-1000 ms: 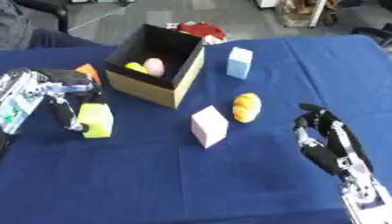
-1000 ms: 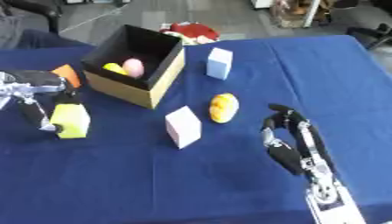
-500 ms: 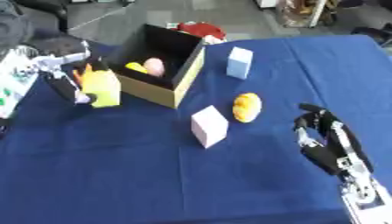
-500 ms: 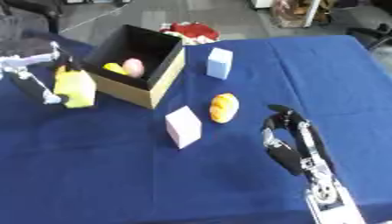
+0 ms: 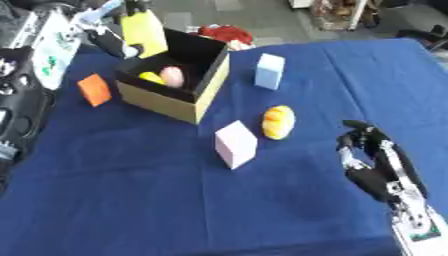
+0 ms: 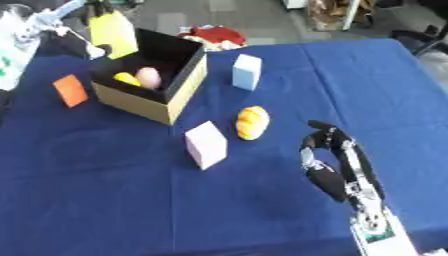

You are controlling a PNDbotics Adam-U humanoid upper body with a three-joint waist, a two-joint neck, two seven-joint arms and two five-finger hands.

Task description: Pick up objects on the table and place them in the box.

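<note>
Left eye view first: low on the right, the right hand [image 5: 374, 162] is hanging just over the blue table [image 5: 175, 210] with its fingers curled and nothing in them. Nearer the middle, a pink block [image 5: 234, 144] is standing beside an orange bread roll [image 5: 277, 121]. Higher up, a pale blue block [image 5: 269, 71] is standing alone. At middle left, an orange block [image 5: 94, 89] is lying beside the box [image 5: 173, 99], and a yellow thing [image 5: 151, 77] and a pink egg [image 5: 172, 76] are sitting inside the box. At the upper left, the left hand [image 5: 107, 31] is pinching a yellow block [image 5: 144, 32] above the box's far edge.
</note>
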